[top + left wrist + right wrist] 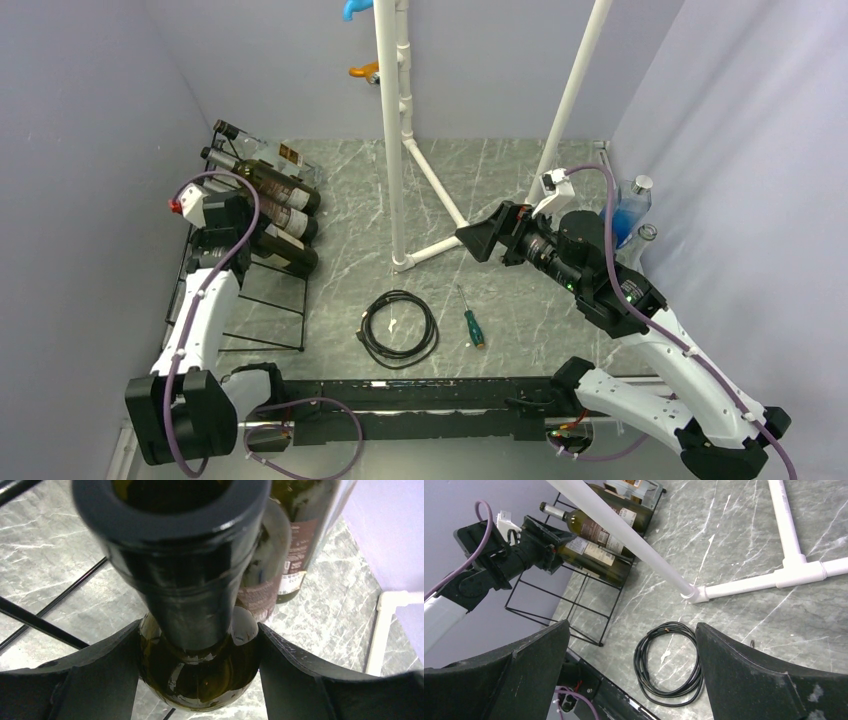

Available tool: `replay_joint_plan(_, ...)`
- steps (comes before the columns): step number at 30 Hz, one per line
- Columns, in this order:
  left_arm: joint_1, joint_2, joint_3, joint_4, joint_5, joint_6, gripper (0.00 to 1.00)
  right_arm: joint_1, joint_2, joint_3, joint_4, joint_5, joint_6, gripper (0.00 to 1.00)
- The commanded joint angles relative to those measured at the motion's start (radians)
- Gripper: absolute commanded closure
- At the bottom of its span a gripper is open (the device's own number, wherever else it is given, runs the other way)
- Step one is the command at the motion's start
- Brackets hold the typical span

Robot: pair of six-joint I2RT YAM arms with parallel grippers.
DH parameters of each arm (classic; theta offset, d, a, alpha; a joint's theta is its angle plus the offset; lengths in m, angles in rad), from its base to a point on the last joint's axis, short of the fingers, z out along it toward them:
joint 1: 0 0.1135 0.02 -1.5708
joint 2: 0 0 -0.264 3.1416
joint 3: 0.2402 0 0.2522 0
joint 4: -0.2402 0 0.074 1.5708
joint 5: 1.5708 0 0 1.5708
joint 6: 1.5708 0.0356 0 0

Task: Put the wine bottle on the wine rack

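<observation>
The black wire wine rack (pixel 272 300) stands at the left by the wall and holds several bottles lying on its slanted tiers. The lowest is a dark green wine bottle (pixel 292 254). My left gripper (pixel 238 228) is at its neck end. In the left wrist view the bottle (pixel 200 670) points its mouth at the camera, and my left gripper (pixel 199 680) is spread wide, its fingers (pixel 100 680) flanking the shoulder closely. A rack bar (pixel 40 624) runs below. My right gripper (pixel 482 240) hangs open and empty over mid-table (pixel 632 625).
A white pipe frame (pixel 395 150) stands mid-table, its foot (pixel 744 585) on the marble top. A black cable coil (pixel 400 325) and a green-handled screwdriver (pixel 471 326) lie in front. A blue bottle (pixel 630 205) and a clear one (pixel 645 238) stand at the right wall.
</observation>
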Motion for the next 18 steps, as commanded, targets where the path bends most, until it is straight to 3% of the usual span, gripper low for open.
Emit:
replay_joint_plan(1, 0.026, 0.021, 0.037, 0.019, 0.026, -0.098, 0.98, 0.001, -0.005, 0.014, 0.041, -0.010, 0.005, 0.01)
replay_joint_plan(5, 0.052, 0.071, 0.081, -0.063, 0.034, -0.137, 0.81, 0.001, -0.018, 0.010, 0.035, 0.004, 0.004, 0.01)
replay_joint_plan(11, 0.070, 0.115, 0.122, -0.136, 0.061, -0.155, 0.42, 0.001, -0.016, -0.003, 0.044, -0.001, 0.018, 0.01)
replay_joint_plan(18, 0.071, 0.089, 0.123, -0.141, 0.072, -0.155, 0.06, 0.001, 0.005, 0.011, 0.041, -0.013, 0.024, 0.01)
